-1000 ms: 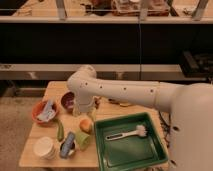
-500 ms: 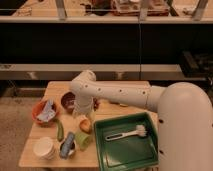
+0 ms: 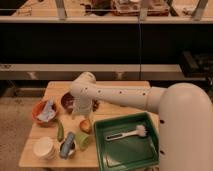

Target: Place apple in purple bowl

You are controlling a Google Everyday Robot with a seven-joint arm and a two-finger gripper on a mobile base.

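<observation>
The apple (image 3: 85, 125) is a small orange-red fruit on the wooden table (image 3: 55, 91), just left of the green tray. My gripper (image 3: 83, 115) hangs from the white arm that reaches in from the right and sits directly above the apple, close to it or touching its top. The purple bowl (image 3: 66, 102) stands behind and left of the apple, with its right side hidden by the arm's wrist.
An orange bowl with blue cloth (image 3: 45, 111) stands at the left. A green tray (image 3: 129, 148) holding a white brush (image 3: 127, 134) fills the right front. A long green vegetable (image 3: 60, 131), a green cup (image 3: 83, 141), a white cup (image 3: 44, 148) and a bluish object (image 3: 67, 144) crowd the front left.
The arm has moved down a little, bringing the gripper closer to the apple. The objects on the table have not moved.
</observation>
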